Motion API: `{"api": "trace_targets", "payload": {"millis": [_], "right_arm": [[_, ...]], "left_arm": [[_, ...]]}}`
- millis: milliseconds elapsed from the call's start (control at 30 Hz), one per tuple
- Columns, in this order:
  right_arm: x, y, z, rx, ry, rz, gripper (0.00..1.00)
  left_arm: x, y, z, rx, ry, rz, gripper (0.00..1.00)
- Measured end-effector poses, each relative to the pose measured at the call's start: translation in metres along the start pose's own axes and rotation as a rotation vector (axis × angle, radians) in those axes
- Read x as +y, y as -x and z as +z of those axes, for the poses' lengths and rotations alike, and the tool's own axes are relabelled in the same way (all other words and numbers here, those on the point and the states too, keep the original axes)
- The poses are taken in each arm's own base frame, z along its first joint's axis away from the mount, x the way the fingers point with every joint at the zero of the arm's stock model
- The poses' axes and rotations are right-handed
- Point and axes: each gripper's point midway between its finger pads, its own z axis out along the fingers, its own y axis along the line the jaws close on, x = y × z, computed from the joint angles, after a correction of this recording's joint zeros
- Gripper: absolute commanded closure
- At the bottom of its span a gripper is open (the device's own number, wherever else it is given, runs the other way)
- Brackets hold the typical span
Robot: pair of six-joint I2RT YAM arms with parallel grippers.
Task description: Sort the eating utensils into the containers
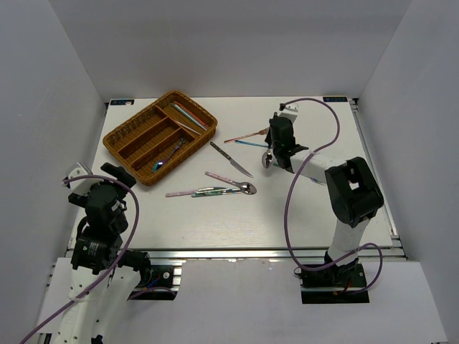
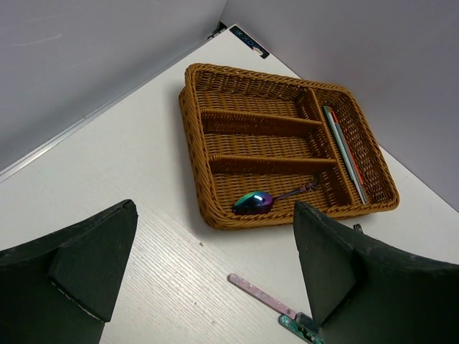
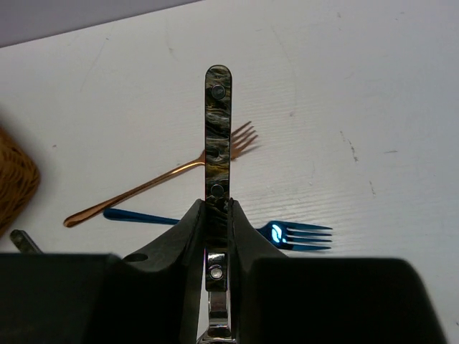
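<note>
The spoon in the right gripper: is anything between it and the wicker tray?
Only a knife and two forks, lying flat on the table between the spoon and the tray; nothing tall blocks the right gripper's path.

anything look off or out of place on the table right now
Nothing damaged or spilled. The wicker tray sits skewed to the table edges, and the knife, rose-gold fork and blue fork lie loose outside it, pointing different ways. The right tool grips a marbled-handle spoon.
</note>
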Motion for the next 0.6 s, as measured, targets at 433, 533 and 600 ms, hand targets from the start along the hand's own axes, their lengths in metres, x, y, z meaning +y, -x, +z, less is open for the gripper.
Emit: {"api": "trace_targets", "payload": {"millis": [433,533,600], "right_arm": [[0.075,0.034,-0.022,0.004,0.224,0.262,1.0],[0.11,0.038,-0.047,0.025,0.285,0.404,1.0],[0.144,0.031,-0.068,0.052,0.335,0.493,1.0]], "left_arm": [[0.0,-0.001,0.001,0.003,0.001,0.006,0.02],[0.0,-0.001,0.001,0.002,0.002,0.006,0.02],[0.001,0.0,0.001,-0.001,0.008,0.004,0.02]]}}
